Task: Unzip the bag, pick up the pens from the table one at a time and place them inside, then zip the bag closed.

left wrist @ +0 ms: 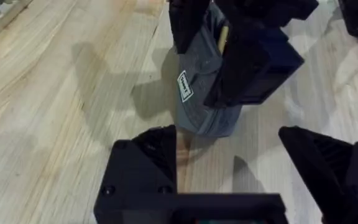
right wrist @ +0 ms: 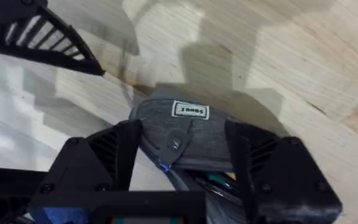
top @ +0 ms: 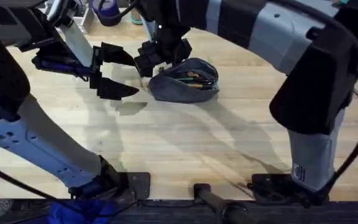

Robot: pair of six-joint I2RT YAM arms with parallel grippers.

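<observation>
Seen from overhead, large dark arm casings fill the top and right of the frame and cover much of the pale wooden worktop [top: 185, 134]. The blue-grey bag [top: 185, 79] lies upper centre on the worktop, rounded and oblong. Its top zipper is open, and slim pens [top: 194, 77] show inside, one yellowish; the others are too dark to tell apart.

The right tool [top: 160, 55] sits over the bag's left end, which still shows in this view. In the right wrist view its two black fingers [right wrist: 114, 152] stand apart on either side of that end, where a small white label [right wrist: 190, 110] and a dark pull loop [right wrist: 176, 142] can be seen. Whether the fingers touch the fabric is unclear.

The left tool [top: 120, 73] hovers just left of the bag, its fingers spread wide with nothing between them. In the left wrist view, the right tool blocks most of the bag.
</observation>
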